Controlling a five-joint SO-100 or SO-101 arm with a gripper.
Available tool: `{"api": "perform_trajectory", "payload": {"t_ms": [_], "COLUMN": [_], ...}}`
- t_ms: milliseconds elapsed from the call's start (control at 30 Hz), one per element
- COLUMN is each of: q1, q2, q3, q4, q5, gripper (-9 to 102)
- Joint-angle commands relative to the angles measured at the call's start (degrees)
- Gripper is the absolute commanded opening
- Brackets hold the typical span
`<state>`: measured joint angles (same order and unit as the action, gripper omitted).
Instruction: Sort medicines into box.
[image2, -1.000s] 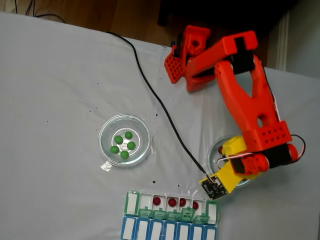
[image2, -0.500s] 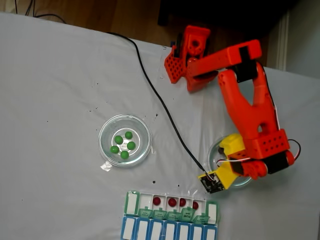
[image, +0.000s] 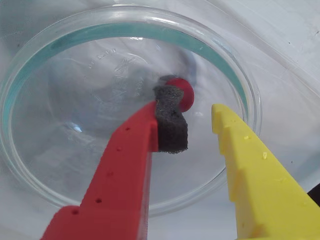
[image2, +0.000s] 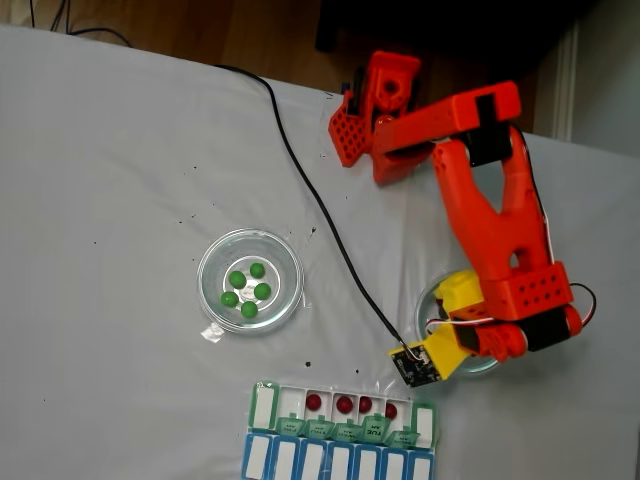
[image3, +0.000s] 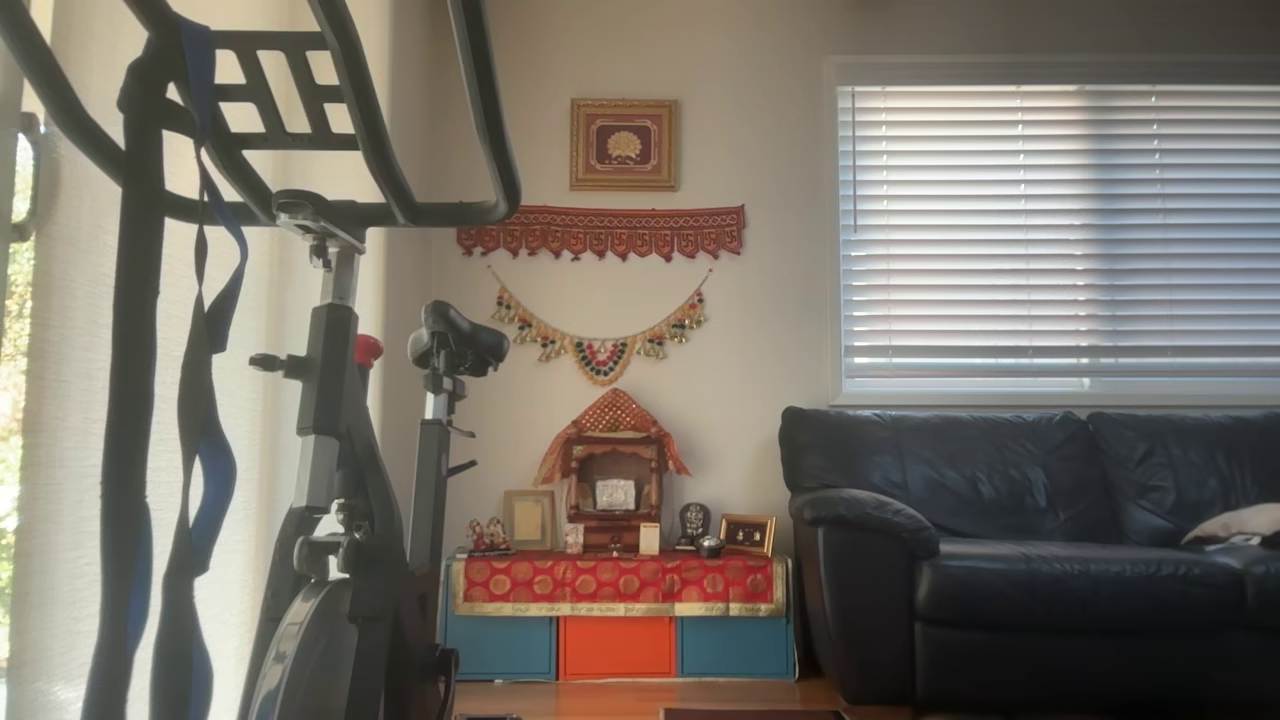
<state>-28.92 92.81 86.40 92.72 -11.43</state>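
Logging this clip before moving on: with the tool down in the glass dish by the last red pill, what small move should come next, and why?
Probably open the tool wider and lower it around the red pill. In the wrist view the jaws stand open inside the glass dish, the foam-padded red finger beside the pill and the yellow finger opposite. A slight push forward first might centre the pill. Four red pills already sit in the pill organizer.

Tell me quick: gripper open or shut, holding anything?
Gripper: open, holding nothing; its fingers sit over the dish, the red pill just beyond the foam pad.

Four red pills (image2: 352, 405) (boxed (image2: 428, 424))
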Motion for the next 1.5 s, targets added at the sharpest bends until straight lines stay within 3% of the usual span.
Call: {"api": "perform_trajectory", "payload": {"t_ms": [0, 1467], "q1": [-0.4, -4.5], "q2": [0.4, -6.2], "q3": [-3.3, -2.0], "q4": [0.5, -2.5], "q5": [0.3, 5.7], "gripper": [15, 21]}}
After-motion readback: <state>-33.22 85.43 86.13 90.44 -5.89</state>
